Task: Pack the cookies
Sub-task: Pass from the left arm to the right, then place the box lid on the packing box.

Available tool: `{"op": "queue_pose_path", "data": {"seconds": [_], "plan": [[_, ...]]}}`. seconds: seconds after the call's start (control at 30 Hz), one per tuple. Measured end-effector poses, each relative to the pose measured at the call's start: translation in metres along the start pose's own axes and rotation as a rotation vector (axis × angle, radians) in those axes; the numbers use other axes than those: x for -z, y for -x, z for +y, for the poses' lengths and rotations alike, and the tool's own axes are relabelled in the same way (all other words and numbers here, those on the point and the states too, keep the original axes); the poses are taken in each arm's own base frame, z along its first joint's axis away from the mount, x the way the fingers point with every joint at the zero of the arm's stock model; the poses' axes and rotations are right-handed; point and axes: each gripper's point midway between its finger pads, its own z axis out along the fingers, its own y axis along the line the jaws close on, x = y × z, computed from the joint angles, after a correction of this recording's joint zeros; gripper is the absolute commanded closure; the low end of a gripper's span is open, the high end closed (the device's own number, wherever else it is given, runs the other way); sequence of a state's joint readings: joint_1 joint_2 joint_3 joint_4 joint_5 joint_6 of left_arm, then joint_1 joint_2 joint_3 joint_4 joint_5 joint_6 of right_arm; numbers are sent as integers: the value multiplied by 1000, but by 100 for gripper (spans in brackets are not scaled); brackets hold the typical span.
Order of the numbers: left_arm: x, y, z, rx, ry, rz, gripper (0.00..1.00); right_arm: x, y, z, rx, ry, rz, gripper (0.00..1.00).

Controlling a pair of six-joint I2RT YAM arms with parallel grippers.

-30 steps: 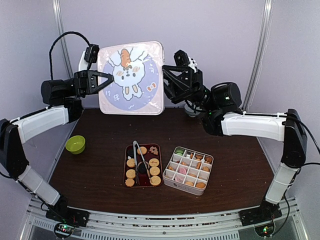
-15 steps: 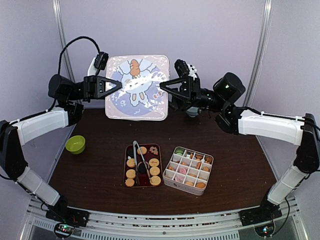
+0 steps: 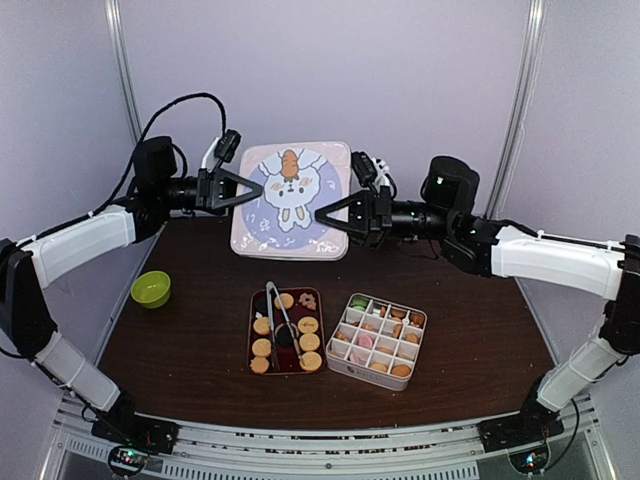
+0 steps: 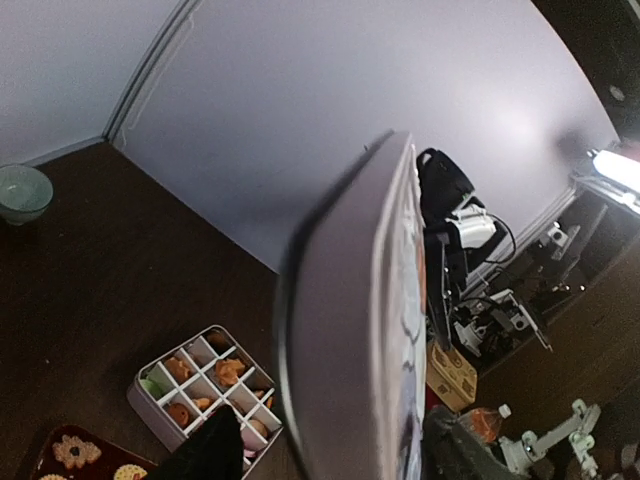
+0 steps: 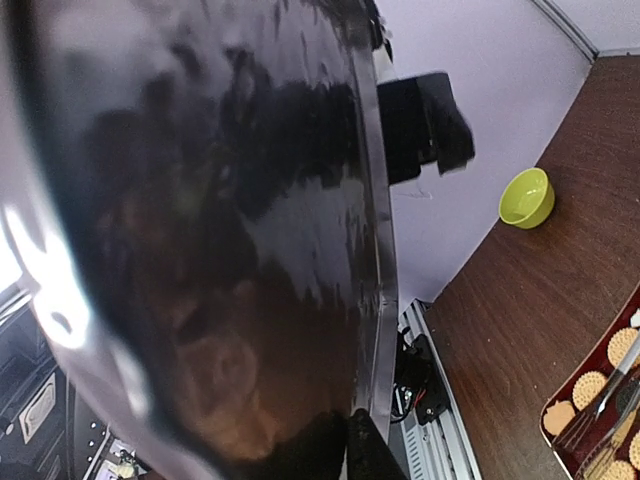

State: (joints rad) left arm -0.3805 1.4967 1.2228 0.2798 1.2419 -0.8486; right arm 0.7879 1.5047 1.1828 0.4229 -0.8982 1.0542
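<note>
Since the earlier frame, both arms had carried the lid [image 3: 290, 205] lower and to the right, from high at the back left to still well above the rear of the worktop [image 3: 190, 330].

1. Fingers. The left fingers [image 3: 256, 189] stood at the lid's left edge. In the left wrist view they sat spread to either side of the lid with gaps showing, so they were judged released. The right fingers [image 3: 321, 214] met the lid's lower right edge. The right wrist view showed one finger close against the rim, and they were judged clenched on the lid, carrying it alone.

2. Location of goods. The cookies [image 3: 309, 342] lay in two places. Some were in rows on the dark red tray [image 3: 286, 373] with the tongs [image 3: 278, 322] resting across them. Others sat in the compartments of the partitioned tin [image 3: 360, 376] just beside it on the right. A green bowl [image 3: 151, 288] sat apart at the left.

3. Handling assessment. The cookies were judged light, stiff and brittle, liable to crumble or chip under a hard pinch. They were best taken lightly across the rim, or with the tongs.

4. Relation to fingers. Both sets of fingers were up in the air at the lid, well apart from the cookies, which lay below and nearer the arm bases. Neither touched a cookie.
</note>
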Motion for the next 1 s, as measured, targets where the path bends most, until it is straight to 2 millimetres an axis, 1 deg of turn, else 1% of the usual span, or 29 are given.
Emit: {"op": "queue_pose_path", "data": {"seconds": [0.03,0.07,0.1,0.17,0.27,0.3,0.33,0.37,0.4,0.5,0.6,0.67,0.8,0.87,1.0], "plan": [[-1,1,8,-8,39,6,24,6,-5,-5,-21,-16,-9,97],[-1,1,18,-16,88,19,12,13,-11,-13,-50,-37,-19,96],[-1,1,28,-31,132,31,4,21,-18,-21,-79,-55,-28,96],[-1,-3,50,-41,212,73,2,38,-33,-41,-146,-101,-55,96],[-2,-21,84,-40,305,158,2,59,-55,-67,-228,-171,-85,96],[-2,-29,94,-35,329,188,2,68,-64,-77,-253,-199,-99,96],[-2,-42,107,-24,358,232,2,78,-74,-87,-283,-230,-117,96],[-3,-52,114,-20,374,263,2,86,-82,-93,-302,-249,-127,96],[-4,-71,125,-10,401,325,2,95,-92,-101,-322,-271,-145,96],[-10,-93,130,-25,422,412,2,118,-113,-120,-367,-324,-187,96],[-22,-109,128,-88,424,497,2,132,-126,-137,-404,-368,-221,96],[-30,-117,124,-136,417,540,2,138,-129,-145,-420,-386,-243,96],[-43,-136,121,-216,403,621,2,144,-134,-155,-439,-388,-275,95],[-50,-148,125,-246,398,670,3,146,-139,-162,-456,-397,-280,89],[-60,-174,138,-279,385,761,6,151,-144,-167,-484,-395,-303,74]]}}
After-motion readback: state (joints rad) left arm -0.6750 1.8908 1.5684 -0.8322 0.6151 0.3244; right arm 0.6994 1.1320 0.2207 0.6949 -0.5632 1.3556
